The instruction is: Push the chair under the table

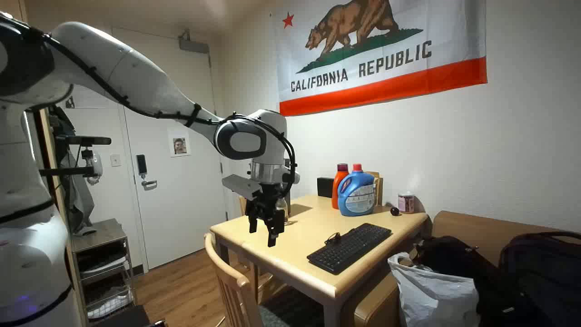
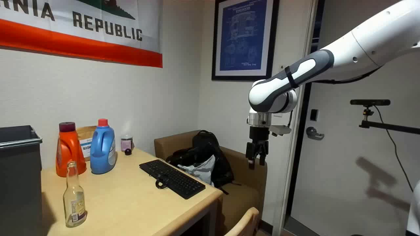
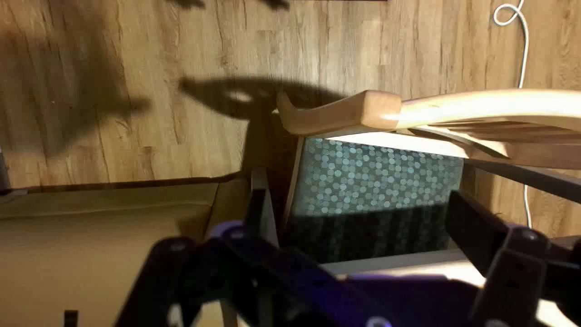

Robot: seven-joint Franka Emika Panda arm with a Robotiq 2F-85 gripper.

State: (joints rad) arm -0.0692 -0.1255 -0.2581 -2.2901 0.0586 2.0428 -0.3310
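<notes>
The chair (image 1: 233,281) stands at the table's near side in an exterior view, its curved tan back facing out. Only the top of its back (image 2: 244,224) shows in an exterior view. In the wrist view the chair's back rail (image 3: 381,111) and green dotted seat show, with the seat's lower part in shadow beside the table edge (image 3: 449,271). The table (image 1: 295,245) has a pale yellow top, also seen in an exterior view (image 2: 121,200). My gripper (image 1: 263,230) points down, fingers apart and empty, above table-top height; it also shows in an exterior view (image 2: 257,160) and the wrist view (image 3: 356,204).
On the table are a black keyboard (image 1: 349,247), a blue jug (image 1: 357,195), an orange jug (image 2: 69,150), a glass bottle (image 2: 74,200) and a small jar (image 1: 406,202). A tan bench (image 2: 242,193) with dark bags (image 2: 213,157) stands beside it. A grey bin (image 2: 19,180) is near.
</notes>
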